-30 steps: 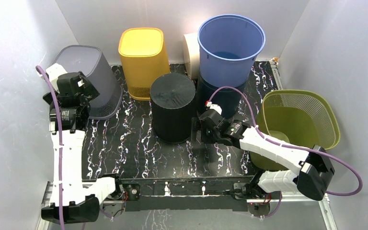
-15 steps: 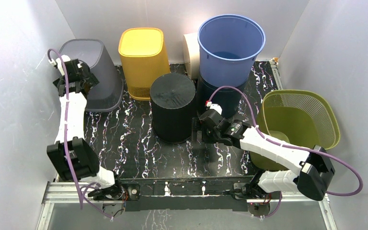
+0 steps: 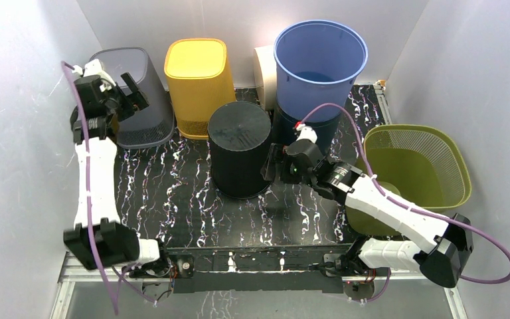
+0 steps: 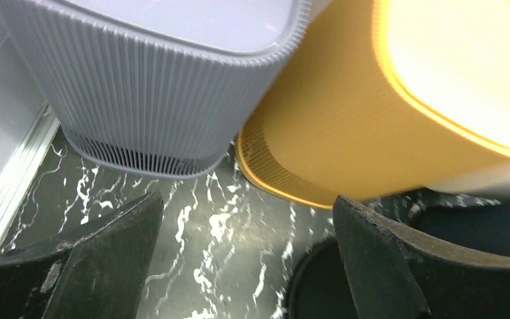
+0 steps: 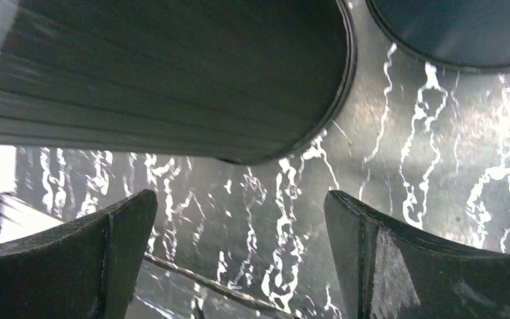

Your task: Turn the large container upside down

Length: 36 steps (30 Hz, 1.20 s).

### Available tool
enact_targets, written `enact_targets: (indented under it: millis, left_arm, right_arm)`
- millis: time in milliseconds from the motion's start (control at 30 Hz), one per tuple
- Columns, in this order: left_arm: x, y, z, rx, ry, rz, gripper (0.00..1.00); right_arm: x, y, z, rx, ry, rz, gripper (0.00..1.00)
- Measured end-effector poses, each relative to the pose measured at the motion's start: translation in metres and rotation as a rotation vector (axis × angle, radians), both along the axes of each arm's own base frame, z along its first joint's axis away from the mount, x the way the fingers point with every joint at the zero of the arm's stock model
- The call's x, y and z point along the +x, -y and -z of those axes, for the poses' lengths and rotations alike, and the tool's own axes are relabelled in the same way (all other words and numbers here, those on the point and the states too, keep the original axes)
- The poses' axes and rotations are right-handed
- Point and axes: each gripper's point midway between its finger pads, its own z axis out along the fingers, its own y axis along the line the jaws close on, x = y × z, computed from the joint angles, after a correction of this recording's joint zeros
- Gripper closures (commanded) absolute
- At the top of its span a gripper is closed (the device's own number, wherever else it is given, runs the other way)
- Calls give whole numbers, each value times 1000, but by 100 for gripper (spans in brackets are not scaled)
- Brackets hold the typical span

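The large blue bucket (image 3: 319,63) stands upright at the back, mouth up, on a dark blue upturned container (image 3: 309,138). My left gripper (image 3: 135,93) is open and empty, held above the upturned grey bin (image 3: 143,116) at the back left. Its wrist view shows open fingers (image 4: 116,246) over the floor between the grey bin (image 4: 166,86), the yellow bin (image 4: 398,100) and the black bin (image 4: 319,286). My right gripper (image 3: 268,167) is open and empty beside the upturned black bin (image 3: 240,146). Its wrist view shows the black bin (image 5: 166,73) and the dark blue container (image 5: 458,30).
An upturned yellow bin (image 3: 199,83) stands at the back between the grey bin and the bucket. A white container (image 3: 264,73) is behind the bucket. An upright olive-green mesh basket (image 3: 431,143) fills the right side. White walls close in on three sides.
My left arm has stretched back, and its gripper has moved right over the grey bin. My right gripper has lifted and shifted slightly towards the back beside the black bin.
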Motion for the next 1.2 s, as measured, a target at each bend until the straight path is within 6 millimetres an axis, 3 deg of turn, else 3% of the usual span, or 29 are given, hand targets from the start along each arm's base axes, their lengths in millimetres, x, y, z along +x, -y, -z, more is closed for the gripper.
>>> enact_targets:
  millis: [100, 200, 333, 433, 533, 600, 700, 767, 833, 900, 1000, 1200]
  left_arm:
    - [-41, 17, -41, -4, 69, 28, 2]
    - [-79, 47, -86, -3, 174, 85, 2]
    - [-111, 91, -111, -81, 254, 215, 2]
    - [-120, 101, -113, -142, 260, 242, 2]
    - [-118, 105, -108, -171, 234, 255, 2]
    - [-114, 107, -99, -185, 197, 257, 2]
    - [-112, 107, -95, -194, 162, 256, 2]
    - [-112, 109, -105, -191, 173, 261, 2]
    - [-115, 112, -121, -185, 206, 274, 2]
    - [-120, 117, -141, -180, 256, 299, 1]
    - [-125, 129, -165, -195, 320, 362, 2]
    - [-118, 163, -183, -291, 351, 512, 2]
  right_arm:
    - [11, -3, -20, 53, 57, 22, 2]
    - [21, -4, -37, 99, 110, 38, 2]
    - [34, -16, -52, 154, 173, 11, 2]
    - [42, -46, -65, 250, 215, -81, 3]
    - [42, -89, -66, 362, 187, -217, 7]
    - [42, -129, -61, 423, 143, -334, 8]
    - [26, -166, -50, 431, 81, -470, 5]
    - [10, -171, -46, 406, 67, -525, 3]
    - [4, -163, -54, 378, 89, -530, 2]
    - [6, -140, -71, 331, 144, -479, 2]
    - [18, -83, -116, 230, 263, -316, 2]
    - [27, 13, -202, 86, 446, -10, 2]
